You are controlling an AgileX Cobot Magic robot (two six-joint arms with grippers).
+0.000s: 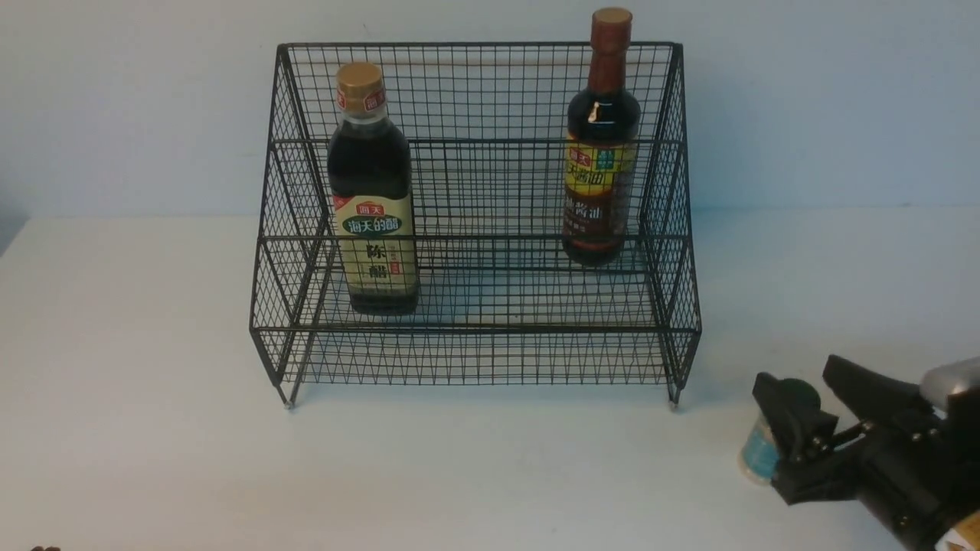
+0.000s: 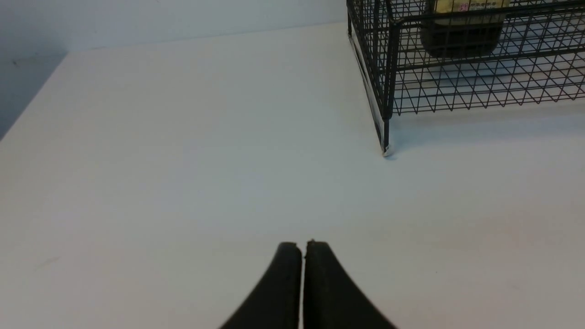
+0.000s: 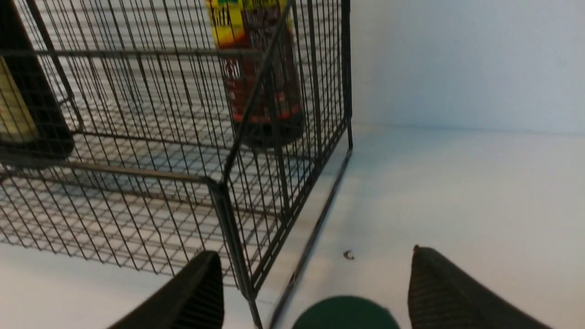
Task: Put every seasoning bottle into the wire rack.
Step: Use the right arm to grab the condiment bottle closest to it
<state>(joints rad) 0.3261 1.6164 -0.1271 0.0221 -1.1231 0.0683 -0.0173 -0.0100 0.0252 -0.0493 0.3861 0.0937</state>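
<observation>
The black wire rack (image 1: pixel 475 329) stands at the middle back of the table. A dark vinegar bottle with a gold cap (image 1: pixel 374 199) stands upright on its lower tier at the left. On the upper tier at the right stands a brown-necked bottle with a yellow label (image 1: pixel 601 153). The small green-capped shaker (image 1: pixel 759 455) rests on the table to the right of the rack. My right gripper (image 1: pixel 796 373) is open, with a finger on either side of the green cap (image 3: pixel 345 313), neither touching it. My left gripper (image 2: pixel 302 244) is shut and empty over bare table, left of the rack's corner foot (image 2: pixel 386 148).
The rack's right front corner post (image 3: pixel 224 196) stands close to my right gripper's fingertips (image 3: pixel 205 278). A small speck (image 3: pixel 348 255) lies on the table beside the rack. The pale wall runs behind the rack.
</observation>
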